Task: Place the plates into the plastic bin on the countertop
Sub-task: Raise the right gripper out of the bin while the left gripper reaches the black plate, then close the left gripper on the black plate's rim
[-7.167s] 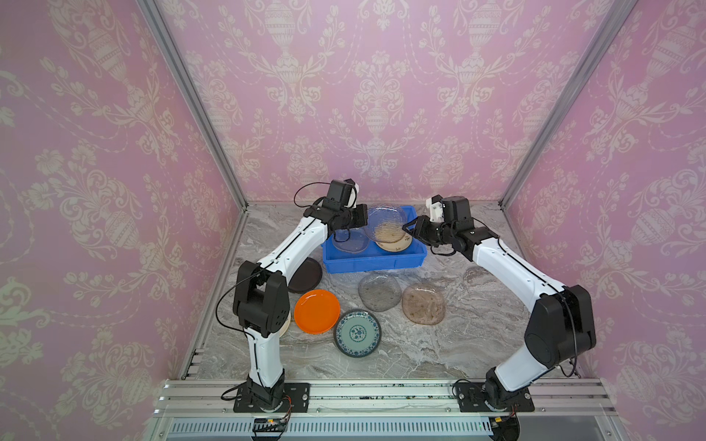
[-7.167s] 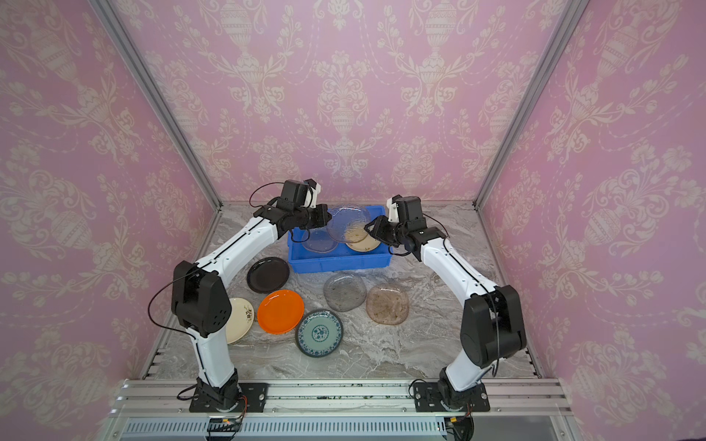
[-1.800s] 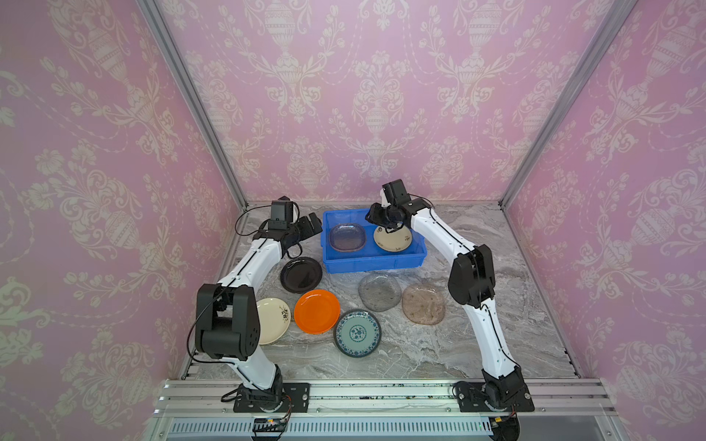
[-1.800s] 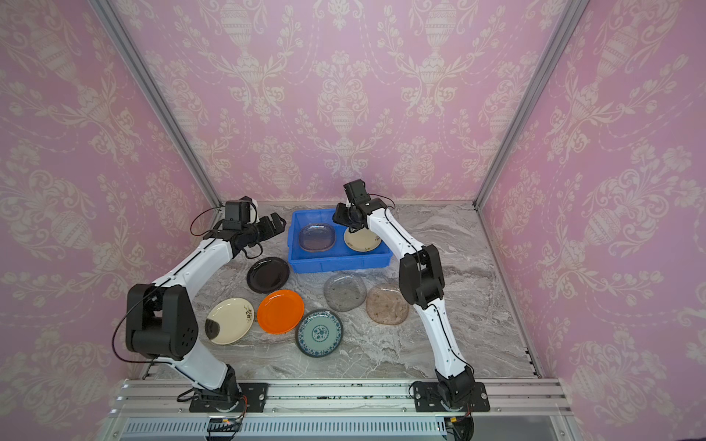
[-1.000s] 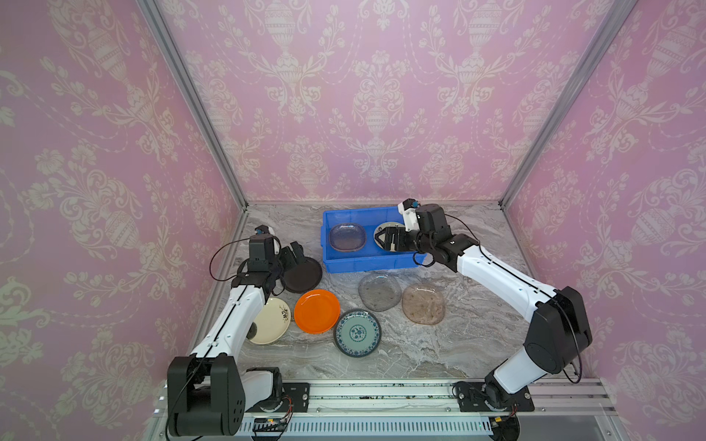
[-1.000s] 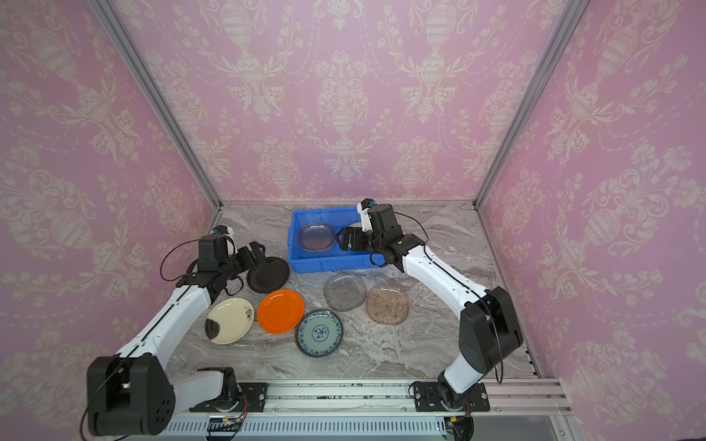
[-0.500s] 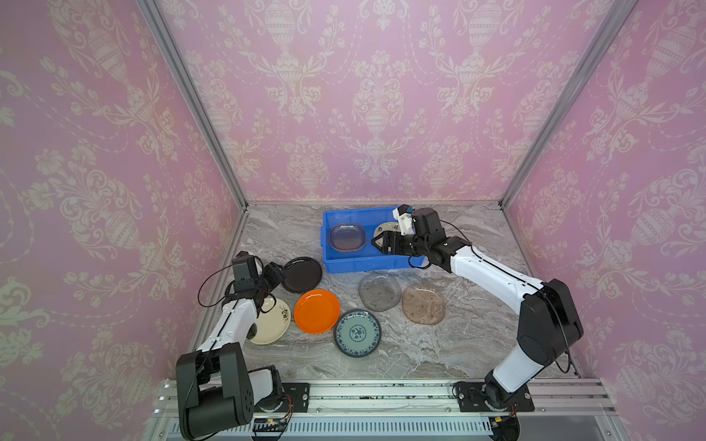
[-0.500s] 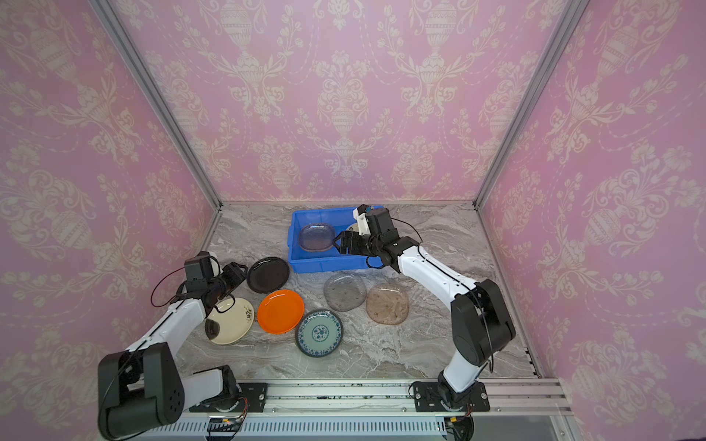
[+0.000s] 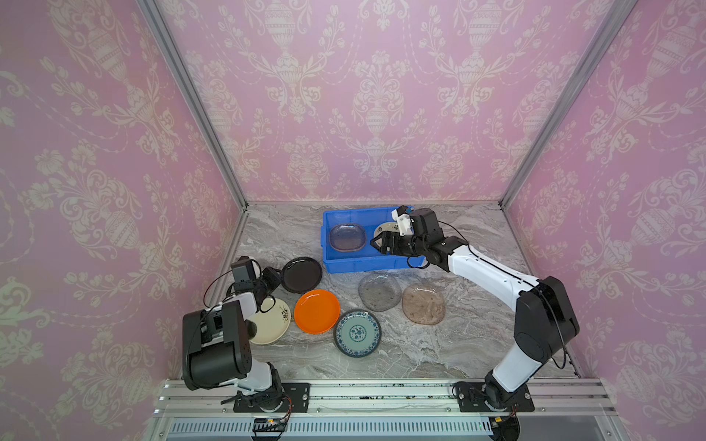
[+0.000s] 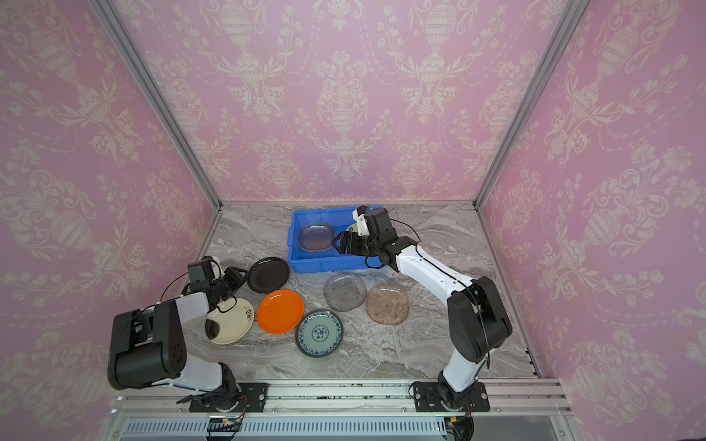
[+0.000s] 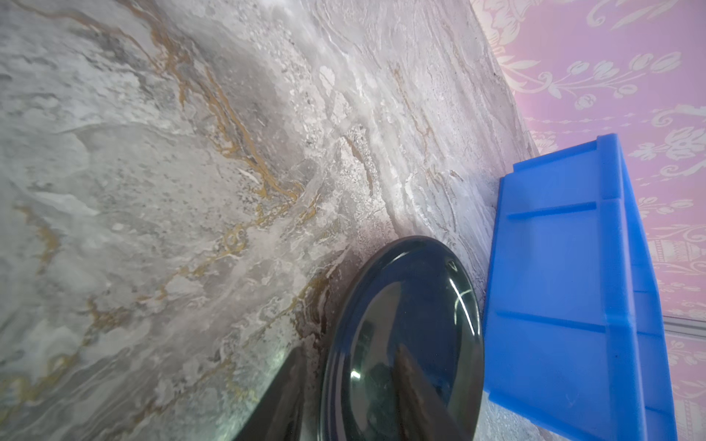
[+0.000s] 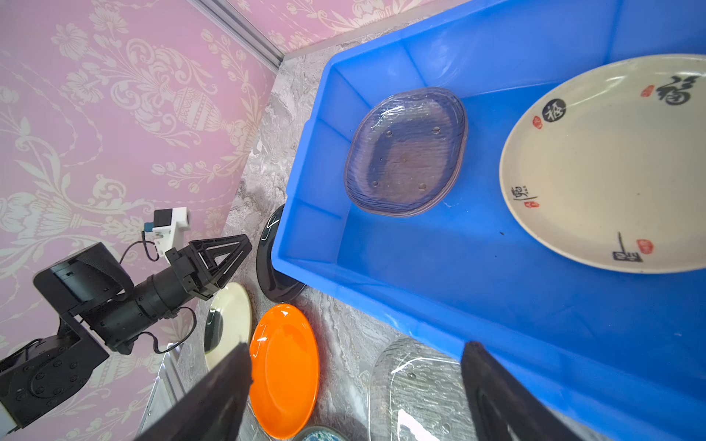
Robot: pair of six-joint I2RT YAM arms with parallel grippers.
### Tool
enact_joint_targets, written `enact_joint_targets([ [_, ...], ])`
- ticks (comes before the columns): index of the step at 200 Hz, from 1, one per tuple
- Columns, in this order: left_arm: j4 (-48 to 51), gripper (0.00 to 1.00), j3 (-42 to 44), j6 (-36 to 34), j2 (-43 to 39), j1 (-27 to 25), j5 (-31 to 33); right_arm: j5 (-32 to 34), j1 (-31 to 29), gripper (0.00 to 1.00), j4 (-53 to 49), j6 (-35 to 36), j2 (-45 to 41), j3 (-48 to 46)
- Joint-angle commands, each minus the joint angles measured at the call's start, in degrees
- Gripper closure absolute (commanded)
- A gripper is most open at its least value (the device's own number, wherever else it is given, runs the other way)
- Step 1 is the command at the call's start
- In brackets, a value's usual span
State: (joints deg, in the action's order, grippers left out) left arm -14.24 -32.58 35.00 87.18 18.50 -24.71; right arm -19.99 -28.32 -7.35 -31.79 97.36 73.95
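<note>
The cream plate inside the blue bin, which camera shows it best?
The right wrist view: the cream plate lies large and nearly whole, painted characters clear. In both top views the right arm hides most of it; the left wrist view misses it.

Two high, two close.
Both top views look down on the whole table (image 9: 439, 351); wrist views both catch the blue bin (image 11: 554, 267).
</note>
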Motion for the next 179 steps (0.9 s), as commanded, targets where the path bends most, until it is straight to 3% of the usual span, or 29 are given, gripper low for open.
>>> enact_joint_targets([
  [1,-2.1,0.61,-2.2,-2.9,2.3,0.7,-3.7,-0.6,-0.1,0.13,-0.6,-1.0,0.6,2.2],
  [61,-1.5,0.7,-5.1,-4.6,7.6,1.1,-9.1,-0.3,-0.1,0.12,-1.2,-1.1,2.2,3.3],
  [179,0.1,0.79,-8.2,-4.0,13.0,1.2,-12.9,-0.3,-0.1,0.12,-2.3,-0.6,4.7,5.2],
])
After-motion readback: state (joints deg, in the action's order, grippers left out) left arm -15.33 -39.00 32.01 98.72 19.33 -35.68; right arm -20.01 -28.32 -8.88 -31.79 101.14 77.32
